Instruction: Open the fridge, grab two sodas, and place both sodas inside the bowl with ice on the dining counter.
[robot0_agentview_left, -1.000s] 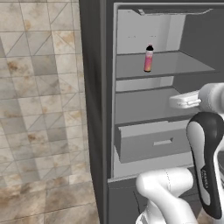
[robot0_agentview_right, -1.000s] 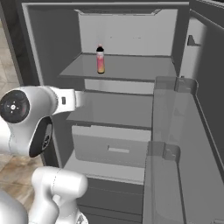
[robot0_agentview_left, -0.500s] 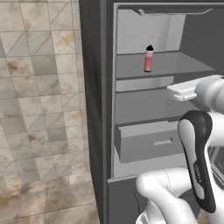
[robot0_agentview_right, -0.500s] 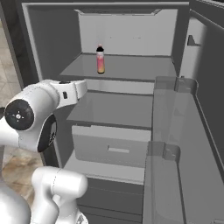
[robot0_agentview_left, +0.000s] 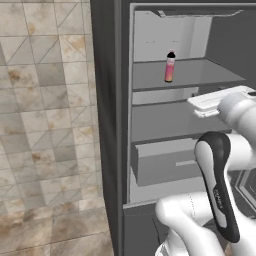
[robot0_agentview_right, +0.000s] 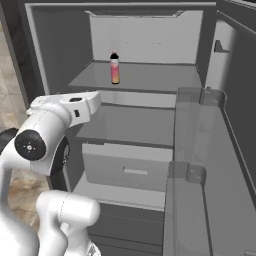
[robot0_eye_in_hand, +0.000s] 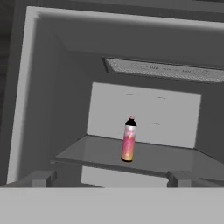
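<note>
1. Well apart, the gripper (robot0_eye_in_hand: 107, 179) fingers stand wide open, holding nothing, well short of the shelf.
2. Ahead, one soda (robot0_eye_in_hand: 128, 140) stands upright on the fridge (robot0_agentview_right: 45, 60) top shelf (robot0_agentview_right: 150, 77).
3. Below sits a drawer (robot0_agentview_right: 125, 167).

My arm (robot0_agentview_left: 220, 190) is glossy white, built of rounded tubular links. A dark grey oval band with small pale lettering runs along one link. One joint (robot0_agentview_right: 31, 145) ends in a dark round cap with pale screws.
</note>
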